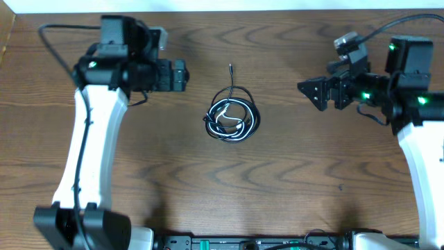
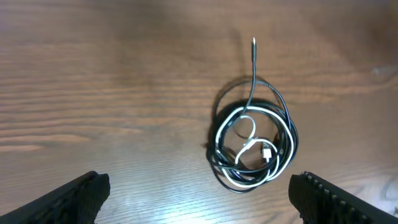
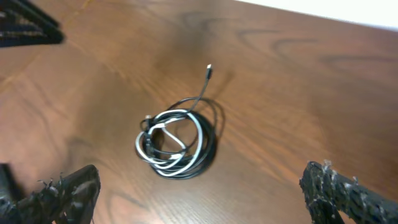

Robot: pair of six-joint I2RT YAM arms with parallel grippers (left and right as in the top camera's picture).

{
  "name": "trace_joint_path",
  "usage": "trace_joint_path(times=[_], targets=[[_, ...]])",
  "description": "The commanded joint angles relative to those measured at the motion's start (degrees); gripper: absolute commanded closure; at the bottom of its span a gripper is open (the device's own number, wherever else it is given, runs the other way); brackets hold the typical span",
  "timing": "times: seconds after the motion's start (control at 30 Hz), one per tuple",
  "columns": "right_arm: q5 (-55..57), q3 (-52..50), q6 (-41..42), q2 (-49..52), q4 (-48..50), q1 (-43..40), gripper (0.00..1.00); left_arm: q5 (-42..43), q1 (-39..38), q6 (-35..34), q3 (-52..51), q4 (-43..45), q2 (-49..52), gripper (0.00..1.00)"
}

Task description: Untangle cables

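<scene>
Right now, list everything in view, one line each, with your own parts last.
Thin black cords: number unclear, black, tangled in one coil at table centre, one plug end sticking out.
Short white cord: one, white, wound into that coil.
Brown wooden table: one, brown, beneath everything.
Left arm: one, white and black, left side.
Right arm: one, white and black, right side.
Left tool: one, black, open, left of the coil, apart.
Right tool: one, black, open, right of the coil, apart.

Dark wood-grain table (image 1: 291, 180), coiled black and white cables (image 1: 232, 118) lying mid-table
</scene>
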Motion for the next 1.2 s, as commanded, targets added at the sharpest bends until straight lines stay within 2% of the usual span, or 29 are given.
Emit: trace_joint_path(times=[0.0,0.1,0.27,0.37,0.47,0.57,0.73,0.93,1.17], targets=[[-5.2,0.9,0.6,3.8,-0.3,0.8,0.01,0.8,-2.0,-0.2,1.1,-0.7,4.1,0.02],[-4.4,0.9,0.6,5.7,-0.3,0.8,0.01,1.0,-2.3,-0.4,1.1,-0.7,6.1,0.02],[-5.4,0.9,0.7,8.0,-0.6,0.9,0.01,7.9,-2.3,-5.5,1.0,-2.8,7.4,0.02],[-5.3,0.9,0.6,8.6,-0.7,0.9,0.01,8.3,-2.8,-5.8,0.6,0.1,7.5,0.02],[-3.8,0.9,0.6,9.0,-0.7,0.9,0.07,7.7,-3.8,-5.8,-0.1,1.7,7.5,0.15],[0.3,0.9,0.6,9.3,-0.8,0.9,0.14,3.3,-5.7,-7.1,-0.7,2.1,7.6,0.19],[5.7,0.8,0.6,9.3,-0.9,0.9,0.15,-3.8,-9.7,-10.7,-1.6,1.9,8.9,0.19],[6.6,0.8,1.2,9.3,-1.3,0.9,0.16,-4.0,-13.8,-11.2,-1.6,1.9,13.4,0.21],[6.6,0.8,1.3,9.3,-4.2,0.9,0.18,-4.1,-15.7,-14.9,-1.6,1.2,19.7,0.22]])
